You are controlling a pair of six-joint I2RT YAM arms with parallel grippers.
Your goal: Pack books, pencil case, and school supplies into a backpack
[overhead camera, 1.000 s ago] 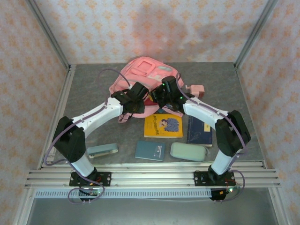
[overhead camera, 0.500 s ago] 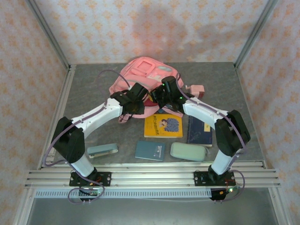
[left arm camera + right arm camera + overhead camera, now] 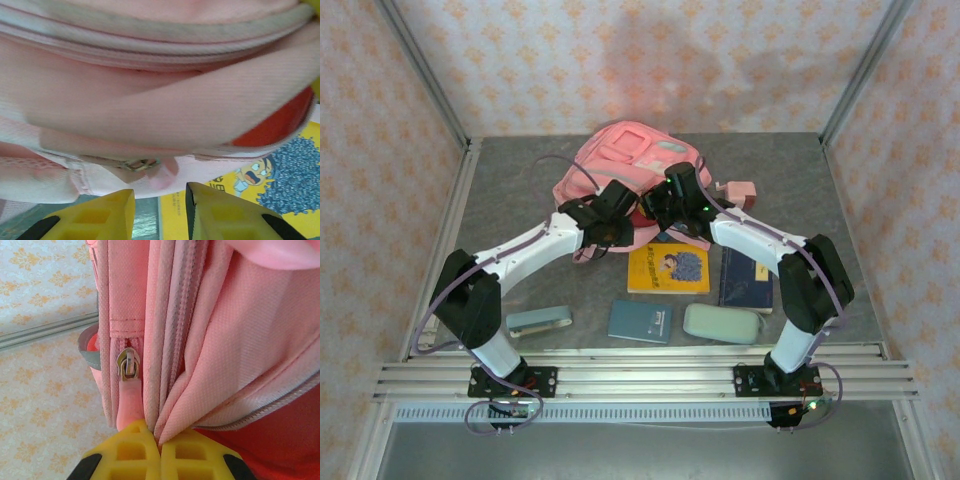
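Left gripper [image 3: 617, 215] has nudged slightly right along the near edge of the backpack [image 3: 630, 150] since a second ago; nothing else shifted. Top view: backpack lies at table [image 3: 500, 200] centre-back, both grippers at its near edge, right gripper [image 3: 665, 200] just beside the left; jaw state can't be told from up here. Yellow book [image 3: 668, 268], navy book [image 3: 745, 280] with a yellow label, teal notebook [image 3: 640, 321], pencil case [image 3: 720, 323] and stapler-like bar [image 3: 539, 320] lie loose on the table nearer the bases, pink pencil sharpener [image 3: 738, 191] right of the backpack. Label and cover writing too small to read. Left wrist view: yellow fingers stand slightly apart, nothing pinched; a pink zip pull [image 3: 162, 177] hangs just ahead of the gap, orange-red lining [image 3: 280, 125] shows under a fabric flap; yellow book's cartoon cover carries small print, illegible. Right wrist view: fingers pressed together, pinching a fold of backpack fabric; metal zip slider [image 3: 128, 365] and its pink tab [image 3: 129, 405] sit just left, tab touching the left finger.
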